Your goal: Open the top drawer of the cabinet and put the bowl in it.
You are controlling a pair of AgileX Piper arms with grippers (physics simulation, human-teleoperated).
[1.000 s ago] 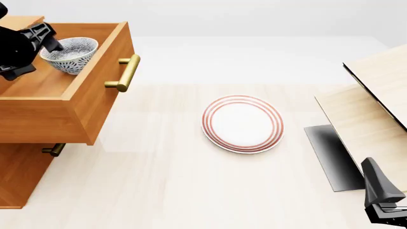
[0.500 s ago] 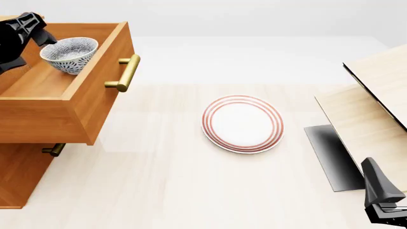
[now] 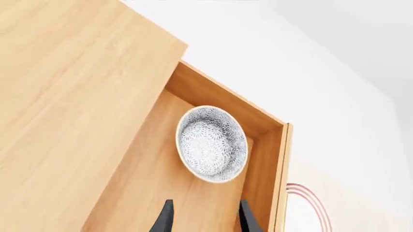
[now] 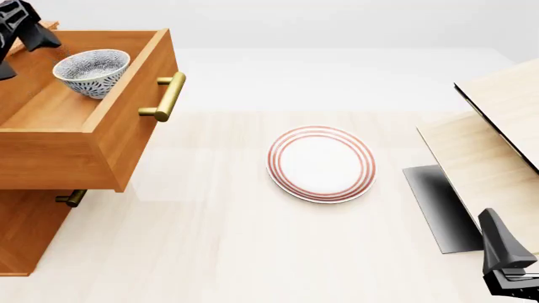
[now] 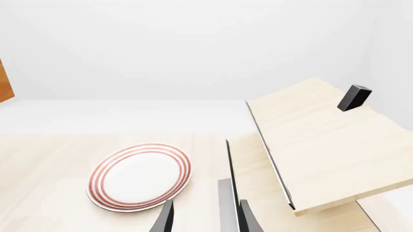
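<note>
left gripper [image 3: 205, 217], fingers spread and empty, is hovering above the bowl [image 4: 91, 72], which is sitting inside the pulled-out top drawer [image 4: 126, 132]; the frame edge is cutting off most of the cabinet [image 4: 25, 233]. right gripper [image 5: 205, 217], also spread, is lying half out of frame near the plate [image 4: 321, 163].

Your left gripper [image 4: 19, 28] sits raised at far left edge of front view, fingers [image 3: 165, 220] parted, holding nothing. Your right gripper [image 4: 505, 278] parks low at near right, fingers [image 5: 166, 220] parted, empty.
</note>
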